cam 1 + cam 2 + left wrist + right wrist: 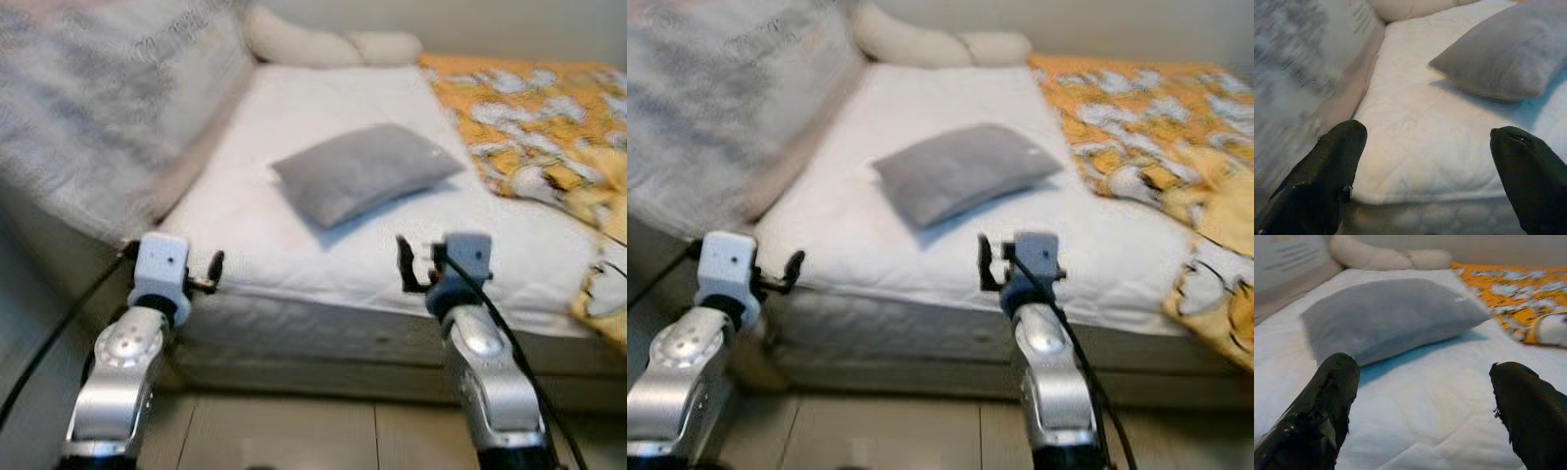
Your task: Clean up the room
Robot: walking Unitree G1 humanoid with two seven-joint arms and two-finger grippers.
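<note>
A grey pillow (pixel 362 171) lies in the middle of a white mattress (pixel 294 245). An orange and yellow patterned blanket (pixel 534 122) is rumpled over the bed's right side and hangs off its front corner. My left gripper (pixel 214 274) is raised at the mattress's front left edge, and in the left wrist view its fingers (pixel 1327 166) stand wide apart, holding nothing. My right gripper (pixel 411 266) is raised at the front edge, near side of the pillow (pixel 1386 316), open with nothing between its fingers (pixel 1327 396).
A grey-white blanket or cover (pixel 98 108) slopes up along the bed's left side. A cream body pillow (pixel 323 44) lies at the head by the wall. Tiled floor (pixel 294 431) runs below the bed's front edge.
</note>
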